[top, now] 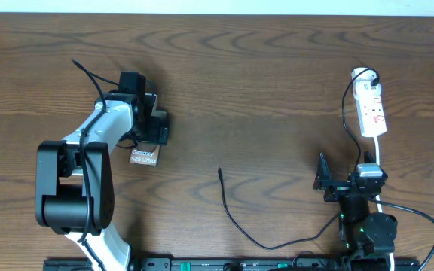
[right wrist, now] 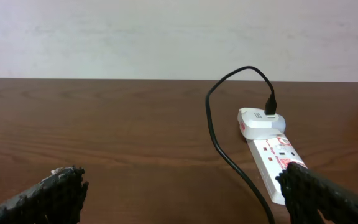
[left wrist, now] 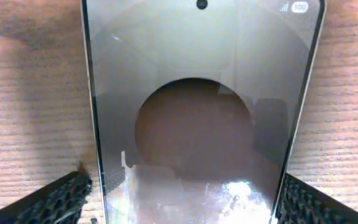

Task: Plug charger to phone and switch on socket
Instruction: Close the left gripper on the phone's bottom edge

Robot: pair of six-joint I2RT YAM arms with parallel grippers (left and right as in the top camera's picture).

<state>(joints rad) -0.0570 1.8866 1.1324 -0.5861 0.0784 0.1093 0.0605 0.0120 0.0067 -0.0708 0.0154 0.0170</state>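
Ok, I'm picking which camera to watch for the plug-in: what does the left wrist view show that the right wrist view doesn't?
Only left wrist: the phone, close up, lying between the open fingers of the left gripper. Only right wrist: the socket with the charger plugged in at its far end, and a pale wall, beyond the open right gripper. Both: the brown wooden table and black fingertips in the bottom corners.
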